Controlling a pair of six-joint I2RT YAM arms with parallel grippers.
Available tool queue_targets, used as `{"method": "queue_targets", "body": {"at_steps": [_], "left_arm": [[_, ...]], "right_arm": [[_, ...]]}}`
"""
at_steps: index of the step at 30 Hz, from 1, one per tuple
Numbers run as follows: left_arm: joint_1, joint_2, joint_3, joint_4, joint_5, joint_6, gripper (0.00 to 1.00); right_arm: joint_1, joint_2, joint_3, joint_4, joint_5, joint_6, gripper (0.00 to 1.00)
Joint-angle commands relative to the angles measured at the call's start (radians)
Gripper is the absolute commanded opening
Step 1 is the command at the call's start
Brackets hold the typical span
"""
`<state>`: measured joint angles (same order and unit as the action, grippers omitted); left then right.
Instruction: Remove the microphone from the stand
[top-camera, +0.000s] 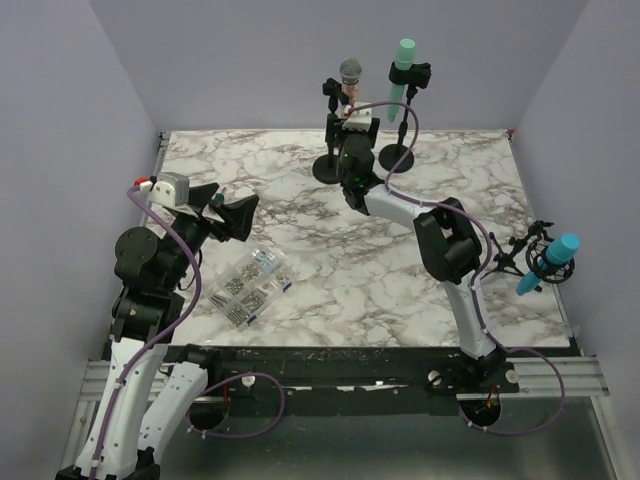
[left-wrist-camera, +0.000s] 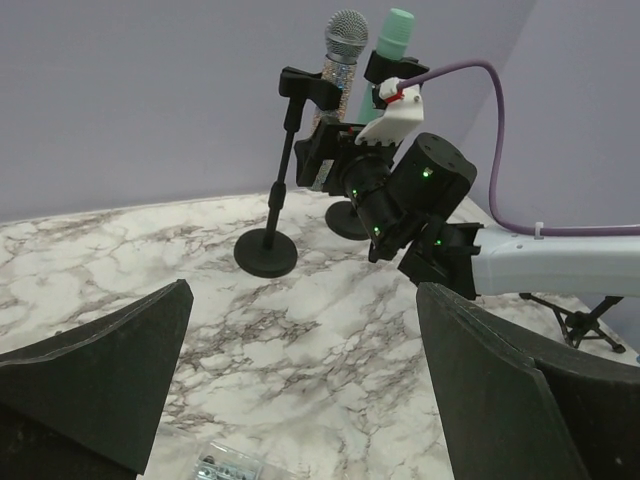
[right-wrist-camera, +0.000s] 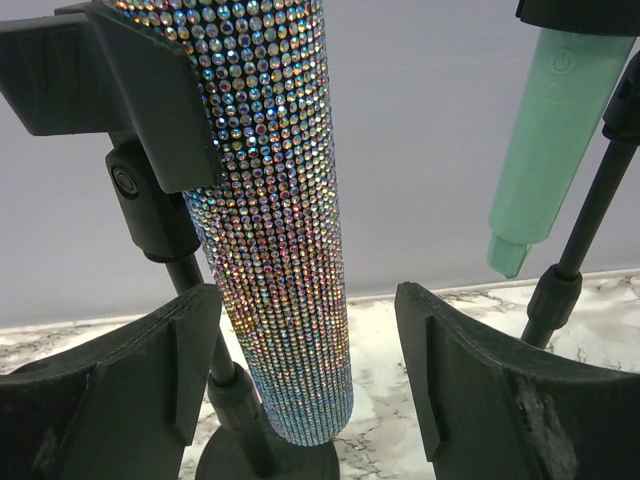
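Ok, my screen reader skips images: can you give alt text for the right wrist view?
A rhinestone-covered microphone, clipped in a black stand, hangs between the open fingers of the right pincer, with a gap visible beside one. A mint-green microphone sits in a second stand behind.

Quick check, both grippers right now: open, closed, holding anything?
Left gripper: open, empty.
Right gripper: open, straddling the glitter microphone, gaps on both sides, not gripping it yet.
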<state>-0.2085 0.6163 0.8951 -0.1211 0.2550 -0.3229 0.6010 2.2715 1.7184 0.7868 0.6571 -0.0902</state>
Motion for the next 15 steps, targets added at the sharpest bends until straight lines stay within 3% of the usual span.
{"method": "queue_targets", "body": {"at_steps": [1, 5, 9, 15], "left_arm": [[0.009, 0.003, -0.007, 0.032, 0.057, -0.007, 0.98], [0.009, 0.007, -0.008, 0.032, 0.060, -0.005, 0.99], [0.009, 0.010, -0.008, 0.032, 0.061, -0.004, 0.99], [0.009, 0.016, -0.008, 0.035, 0.072, -0.004, 0.99]], "right_arm": [[0.000, 0.050, 0.060, 0.053, 0.048, -0.041, 0.77], [-0.001, 0.082, 0.095, 0.052, 0.060, -0.063, 0.69], [-0.001, 0.086, 0.096, 0.062, 0.055, -0.078, 0.54], [-0.001, 0.037, 0.006, 0.120, 0.015, -0.086, 0.39]]}}
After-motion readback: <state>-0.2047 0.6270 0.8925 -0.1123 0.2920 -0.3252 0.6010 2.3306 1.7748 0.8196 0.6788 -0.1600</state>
